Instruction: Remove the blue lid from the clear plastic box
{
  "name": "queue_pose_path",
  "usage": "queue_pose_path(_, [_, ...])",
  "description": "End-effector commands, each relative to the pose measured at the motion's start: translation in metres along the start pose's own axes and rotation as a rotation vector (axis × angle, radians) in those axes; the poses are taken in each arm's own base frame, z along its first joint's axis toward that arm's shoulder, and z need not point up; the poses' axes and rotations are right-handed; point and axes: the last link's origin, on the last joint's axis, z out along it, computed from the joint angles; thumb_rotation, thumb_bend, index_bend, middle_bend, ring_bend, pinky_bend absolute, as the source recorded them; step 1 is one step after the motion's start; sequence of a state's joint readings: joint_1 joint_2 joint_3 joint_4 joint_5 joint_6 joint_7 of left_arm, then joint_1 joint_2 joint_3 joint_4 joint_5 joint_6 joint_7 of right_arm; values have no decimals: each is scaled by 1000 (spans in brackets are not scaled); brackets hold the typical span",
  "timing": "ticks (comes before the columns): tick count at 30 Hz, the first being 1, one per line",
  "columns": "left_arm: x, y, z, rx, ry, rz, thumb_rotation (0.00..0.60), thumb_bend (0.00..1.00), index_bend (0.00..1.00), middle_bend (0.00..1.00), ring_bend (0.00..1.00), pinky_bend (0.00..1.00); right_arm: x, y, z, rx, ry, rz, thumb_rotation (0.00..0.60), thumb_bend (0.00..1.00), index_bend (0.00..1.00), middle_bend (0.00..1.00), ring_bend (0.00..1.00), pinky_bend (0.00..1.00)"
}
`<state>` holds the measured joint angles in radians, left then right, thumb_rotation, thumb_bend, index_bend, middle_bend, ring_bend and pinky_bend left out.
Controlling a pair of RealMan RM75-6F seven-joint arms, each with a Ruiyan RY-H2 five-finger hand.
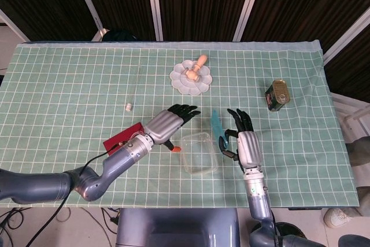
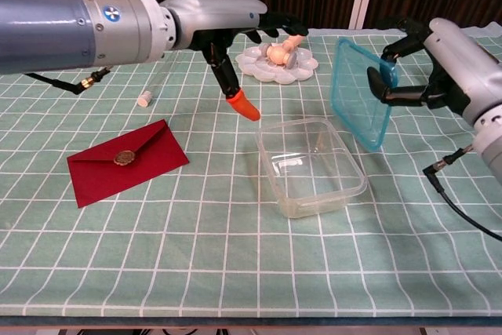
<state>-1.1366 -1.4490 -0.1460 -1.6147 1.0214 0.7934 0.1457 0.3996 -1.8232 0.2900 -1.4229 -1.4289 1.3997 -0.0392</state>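
My right hand [image 2: 427, 68] pinches the blue lid [image 2: 359, 92] upright in the air, apart from the clear plastic box [image 2: 311, 165]; my left hand [image 2: 227, 33] hovers spread, holding nothing.

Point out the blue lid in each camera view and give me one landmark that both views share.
Head view: the blue lid shows edge-on, just right of centre, held by the right hand above the table.
Chest view: the blue lid is at upper right, tilted up on edge in the right hand.
Shared landmark: the clear plastic box, open, just left of the lid and lower in both views.
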Motion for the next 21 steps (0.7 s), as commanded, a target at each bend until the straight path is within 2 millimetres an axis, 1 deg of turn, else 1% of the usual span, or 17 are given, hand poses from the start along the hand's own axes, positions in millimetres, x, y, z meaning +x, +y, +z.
queue_pose_path(1, [5, -8, -12, 15, 26, -9, 600, 0, 0, 0, 0, 83, 14, 8, 13, -23, 27, -40, 600, 609, 757, 145, 0, 0])
queue_pose_path(4, [12, -15, -29, 33, 56, -20, 600, 0, 0, 0, 0, 83, 30, 22, 18, -75, 37, -72, 600, 608, 756, 145, 0, 0])
queue_pose_path(5, [13, -17, -33, 39, 63, -25, 600, 0, 0, 0, 0, 83, 34, 26, 18, -97, 39, -74, 600, 608, 746, 145, 0, 0])
queue_pose_path(6, [14, -19, -38, 46, 71, -32, 600, 0, 0, 0, 0, 83, 37, 31, 17, -118, 39, -80, 600, 608, 714, 137, 0, 0])
queue_pose_path(8, [16, -25, -54, 66, 85, -45, 600, 0, 0, 0, 0, 83, 46, 45, 14, -177, 22, -127, 600, 609, 568, 82, 0, 0])
queue_pose_path(10, [15, -30, -70, 88, 90, -49, 600, 0, 0, 0, 0, 83, 53, 58, 9, -242, -9, -190, 600, 599, 290, 10, 0, 0])
queue_pose_path(12, [15, -33, -85, 103, 99, -55, 600, 0, 0, 0, 0, 82, 61, 66, 7, -294, -31, -238, 600, 564, 84, 0, 0, 0])
queue_pose_path(13, [14, -35, -95, 114, 106, -60, 600, 0, 0, 0, 0, 82, 66, 70, 5, -324, -40, -265, 600, 526, 19, 0, 0, 0])
queue_pose_path(14, [14, -37, -103, 123, 110, -62, 600, 0, 0, 0, 0, 82, 70, 72, 5, -343, -42, -280, 600, 507, 2, 0, 0, 0])
queue_pose_path(16, [13, -40, -117, 137, 120, -56, 600, 0, 0, 0, 0, 79, 77, 75, 4, -366, -41, -308, 600, 468, 0, 0, 0, 0])
queue_pose_path(21, [12, -52, -166, 196, 171, -45, 600, 0, 0, 0, 0, 75, 106, 78, 3, -382, 16, -379, 600, 455, 0, 0, 0, 0])
